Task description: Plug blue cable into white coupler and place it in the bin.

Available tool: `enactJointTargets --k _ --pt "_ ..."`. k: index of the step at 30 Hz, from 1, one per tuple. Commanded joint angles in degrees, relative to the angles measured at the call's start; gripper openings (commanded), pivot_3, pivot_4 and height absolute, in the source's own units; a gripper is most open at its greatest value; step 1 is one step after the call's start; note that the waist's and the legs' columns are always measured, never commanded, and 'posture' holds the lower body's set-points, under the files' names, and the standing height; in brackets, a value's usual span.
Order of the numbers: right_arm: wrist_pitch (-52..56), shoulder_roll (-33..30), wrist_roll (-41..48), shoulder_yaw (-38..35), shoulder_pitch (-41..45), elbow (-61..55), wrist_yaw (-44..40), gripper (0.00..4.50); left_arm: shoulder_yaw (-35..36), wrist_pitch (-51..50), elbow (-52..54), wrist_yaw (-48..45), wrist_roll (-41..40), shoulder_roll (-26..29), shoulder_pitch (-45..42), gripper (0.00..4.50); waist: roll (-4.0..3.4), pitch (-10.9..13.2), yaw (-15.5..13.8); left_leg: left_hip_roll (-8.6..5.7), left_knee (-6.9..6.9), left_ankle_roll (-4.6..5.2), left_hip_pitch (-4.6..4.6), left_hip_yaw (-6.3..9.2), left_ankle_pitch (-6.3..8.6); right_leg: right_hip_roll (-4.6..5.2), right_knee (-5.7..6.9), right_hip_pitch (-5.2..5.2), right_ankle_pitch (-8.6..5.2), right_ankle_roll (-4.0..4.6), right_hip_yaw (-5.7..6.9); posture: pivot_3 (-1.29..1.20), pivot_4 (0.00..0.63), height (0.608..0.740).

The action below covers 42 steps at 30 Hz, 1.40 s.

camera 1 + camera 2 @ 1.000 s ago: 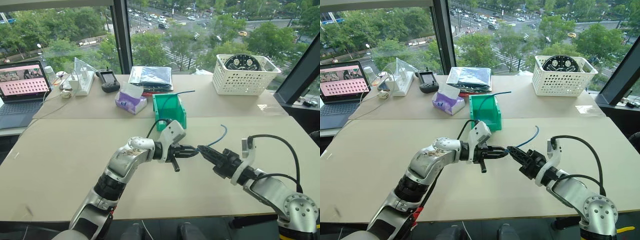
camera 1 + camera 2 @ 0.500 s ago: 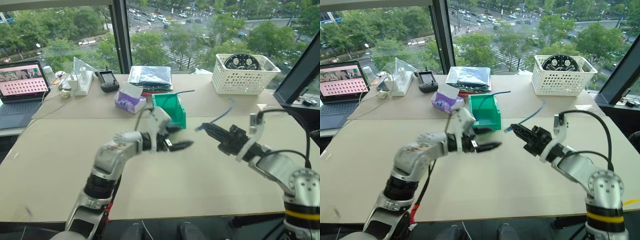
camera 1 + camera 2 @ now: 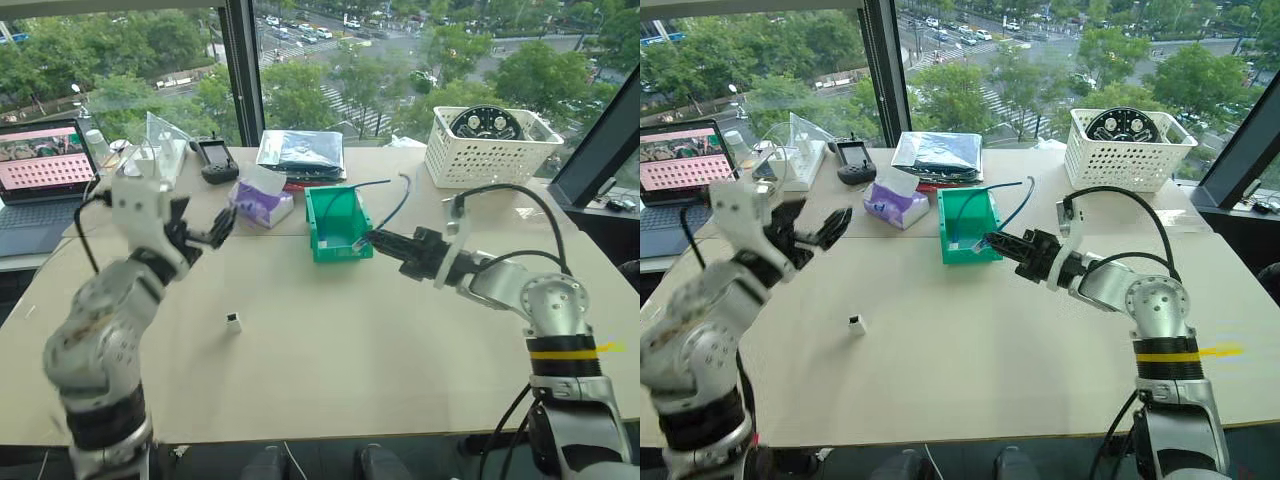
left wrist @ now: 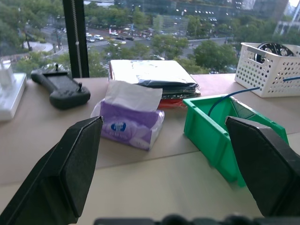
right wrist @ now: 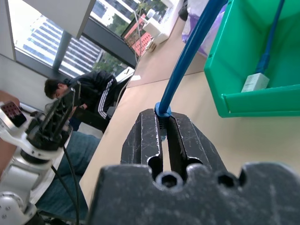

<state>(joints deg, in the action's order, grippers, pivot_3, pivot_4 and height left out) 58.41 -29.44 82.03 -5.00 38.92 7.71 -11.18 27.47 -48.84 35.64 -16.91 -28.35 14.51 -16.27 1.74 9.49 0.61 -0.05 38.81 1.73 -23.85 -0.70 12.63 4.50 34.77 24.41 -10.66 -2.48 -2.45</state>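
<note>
Right wrist view: the blue cable (image 5: 187,51) is pinched by the closed right gripper (image 5: 164,131) at the bin's (image 3: 318,236) front lip. A white coupler (image 3: 233,322) is seen lying on the table (image 3: 330,350) (well apart). The left gripper (image 3: 205,232) is raised, fingers spread, empty.

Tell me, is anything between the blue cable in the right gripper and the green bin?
Nothing visible. The right gripper holds the blue cable just at the bin's front lip. A darker cable lies inside the bin.
</note>
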Motion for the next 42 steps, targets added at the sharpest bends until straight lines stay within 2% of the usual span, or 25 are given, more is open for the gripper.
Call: enactJointTargets --k 1,4,8,12,19,25,29,30,33,37,39,40,42 --pt "1.6 1.1 -2.1 -1.6 1.9 -0.3 -2.4 0.00 -0.4 7.2 5.9 1.0 -1.1 -5.0 10.8 4.49 0.00 0.0 0.0 -0.01 0.00 0.00 0.00 -0.01 0.00 0.02 0.00 0.00 0.00 0.00 -0.01 0.00 0.150 0.740" --pt "2.6 1.8 -3.2 -2.4 1.7 -0.9 -2.8 0.00 -3.5 11.9 5.9 1.2 -0.1 -8.1 17.1 4.49 0.03 0.0 -0.4 -0.01 0.02 -0.01 0.01 0.00 0.00 0.02 0.02 -0.02 0.01 0.03 0.01 0.00 0.150 0.740" --pt "3.4 2.4 -3.8 -3.5 0.4 -2.2 -2.1 0.00 -7.4 14.1 4.5 1.6 0.5 -9.7 22.4 4.49 0.02 0.0 -0.3 0.02 0.04 -0.02 0.09 -0.05 -0.01 -0.04 0.02 -0.07 -0.03 0.17 -0.01 0.00 0.150 0.740" --pt "4.0 3.5 -3.8 -4.9 -0.9 -3.9 -0.9 0.00 -12.0 16.6 2.6 1.9 4.1 -8.7 26.4 4.49 0.02 0.0 0.0 0.04 0.02 -0.02 0.08 -0.04 -0.01 -0.07 0.01 -0.04 -0.10 0.17 0.00 0.00 0.150 0.740" --pt "4.7 4.0 -4.1 -6.8 -2.1 -5.5 0.7 0.00 -18.0 16.3 -1.8 7.9 12.0 -6.9 24.1 4.49 0.02 0.0 0.2 0.05 0.01 -0.01 0.07 -0.02 -0.01 -0.08 0.03 -0.02 -0.19 -0.18 0.01 0.00 0.150 0.740" --pt "5.2 4.0 -3.9 -8.0 -2.7 -7.0 2.0 0.00 -21.4 8.1 -7.8 12.3 16.2 -5.1 20.9 4.49 0.02 0.0 0.3 0.04 0.00 -0.01 0.07 -0.02 0.00 -0.08 0.05 -0.01 -0.20 -0.21 0.01 0.00 0.150 0.740" --pt "5.4 3.8 -3.9 -8.7 -3.3 -7.6 2.4 0.00 -23.5 7.4 -6.7 13.0 18.8 -3.6 22.2 3.37 -0.02 0.0 0.3 0.05 -0.05 0.00 0.10 -0.02 0.00 -0.07 0.05 -0.02 -0.18 -0.18 0.00 0.00 0.150 0.740" --pt "5.5 3.8 -4.0 -8.8 -3.4 -7.6 2.5 0.00 -24.2 7.3 -6.5 12.2 19.1 -2.7 22.3 3.18 -0.03 0.0 0.3 0.05 -0.06 0.00 0.10 -0.03 0.00 -0.06 0.05 -0.01 -0.18 -0.18 -0.01 0.00 0.150 0.740" --pt "5.6 3.9 -4.0 -9.1 -3.5 -7.7 2.6 0.00 -26.0 8.0 -6.5 9.8 19.6 -0.3 22.3 2.26 -0.05 0.0 0.4 0.08 -0.07 -0.01 0.10 -0.03 0.00 -0.07 0.05 -0.01 -0.20 -0.17 -0.02 0.00 0.150 0.740" --pt "5.3 4.1 -4.3 -9.3 -3.5 -8.1 2.7 0.00 -30.2 14.7 -6.6 -3.2 13.7 2.5 19.8 0.77 -0.07 0.0 0.2 0.09 -0.07 -0.01 0.08 -0.04 0.00 -0.05 0.02 0.02 -0.29 -0.03 -0.01 0.00 0.150 0.740" --pt "5.2 4.1 -4.5 -9.3 -3.3 -8.0 2.6 0.00 -31.1 15.4 -7.1 -6.5 11.9 3.0 18.5 0.69 -0.07 0.0 0.1 0.07 -0.07 -0.01 0.02 -0.04 0.00 -0.01 0.00 0.05 -0.36 0.12 0.00 0.00 0.150 0.740" --pt "4.9 4.1 -4.5 -9.6 -3.5 -8.5 2.7 0.00 -32.1 14.7 -8.4 -9.4 10.2 3.1 15.7 0.69 -0.07 0.0 0.1 0.06 -0.07 -0.01 -0.01 -0.04 0.00 0.01 -0.05 0.07 -0.35 0.14 0.00 0.00 0.150 0.740" --pt "4.5 3.7 -4.8 -10.0 -4.1 -10.0 3.1 0.00 -35.9 15.5 -13.4 -14.1 11.8 5.1 8.6 0.69 -0.08 0.0 -0.2 0.04 -0.06 -0.01 -0.03 -0.04 0.00 0.01 -0.07 0.06 -0.29 0.16 0.02 0.00 0.150 0.740"
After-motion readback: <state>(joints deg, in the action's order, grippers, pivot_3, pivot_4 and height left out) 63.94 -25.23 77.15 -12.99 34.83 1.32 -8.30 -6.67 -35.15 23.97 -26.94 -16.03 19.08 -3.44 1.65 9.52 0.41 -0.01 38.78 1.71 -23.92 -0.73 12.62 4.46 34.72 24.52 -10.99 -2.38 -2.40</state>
